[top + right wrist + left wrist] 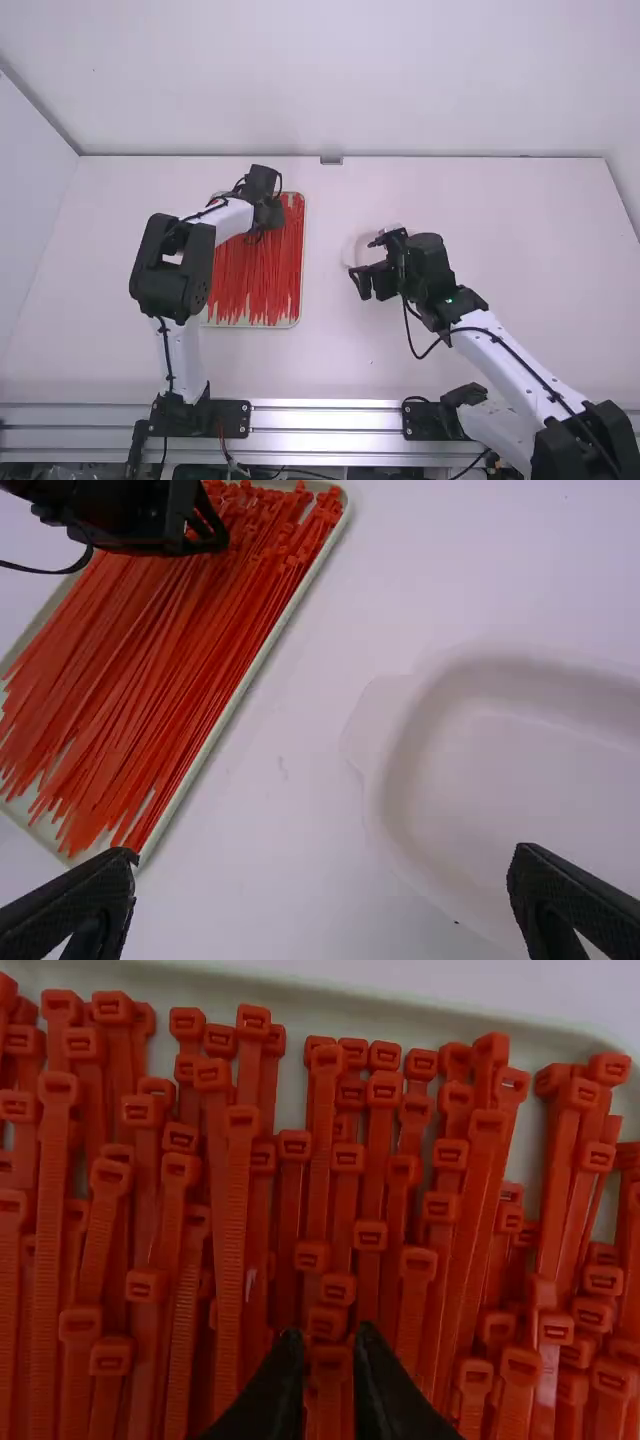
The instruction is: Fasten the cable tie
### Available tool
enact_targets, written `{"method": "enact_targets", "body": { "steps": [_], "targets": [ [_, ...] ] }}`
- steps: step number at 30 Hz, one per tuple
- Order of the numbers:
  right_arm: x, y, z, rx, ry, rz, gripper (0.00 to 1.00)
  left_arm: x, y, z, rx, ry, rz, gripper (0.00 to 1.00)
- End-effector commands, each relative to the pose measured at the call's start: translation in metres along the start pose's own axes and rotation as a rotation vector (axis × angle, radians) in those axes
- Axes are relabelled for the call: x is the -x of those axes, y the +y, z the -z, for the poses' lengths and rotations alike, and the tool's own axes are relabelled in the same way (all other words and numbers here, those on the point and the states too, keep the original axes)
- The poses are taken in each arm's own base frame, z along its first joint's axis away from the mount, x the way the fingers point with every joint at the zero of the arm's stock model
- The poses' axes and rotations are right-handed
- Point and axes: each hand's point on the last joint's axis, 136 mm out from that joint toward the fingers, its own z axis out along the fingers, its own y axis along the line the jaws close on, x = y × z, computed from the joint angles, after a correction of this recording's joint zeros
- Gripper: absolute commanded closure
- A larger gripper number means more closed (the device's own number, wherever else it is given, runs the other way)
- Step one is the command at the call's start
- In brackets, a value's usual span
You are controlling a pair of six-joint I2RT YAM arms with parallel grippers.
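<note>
High view: red cable ties [262,272] lie packed side by side in a shallow tray [302,250] on the white tabletop [520,220], left of centre. Left end effector [258,228] sits over the far end of the tray, where the tie heads are.

Left wrist view: fingers narrowly parted, tips low over the pile, one square tie head [330,1360] between them. Contact on it cannot be confirmed, so I log the end effector as parted, holding nothing.

Right wrist view: right end effector [320,910] spread wide and empty, above bare tabletop beside a white dish [400,710].

Handling, my judgement:
- Ties are thin plastic strips: very light, springy, smooth and likely slippery.
- They overlap, so lifting one may drag its neighbours.
- The head is the stiffest, thickest part and the best place to pinch. The ribbed strap just behind it is second choice.
- The tail will flop and spring, so the second end effector should take it close to the tip to steer it into the head slot.
- Risk: two ties pinched together, or the head twisting in the grip.
</note>
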Motion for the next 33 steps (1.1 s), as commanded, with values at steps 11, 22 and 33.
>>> {"method": "enact_targets", "body": {
  "steps": [11, 22, 33],
  "targets": [
    [0.013, 0.001, 0.002, 0.003, -0.023, 0.004, 0.00, -0.022, 0.006, -0.019, 0.017, 0.063, -0.001, 0.87],
    [0.013, 0.001, 0.002, 0.001, -0.024, 0.002, 0.00, -0.016, 0.005, -0.015, 0.018, 0.065, -0.001, 0.98],
    [0.014, 0.001, 0.002, 0.003, -0.027, 0.003, 0.00, 0.011, 0.016, 0.008, 0.116, 0.022, 0.066, 0.98]
  ]
}}
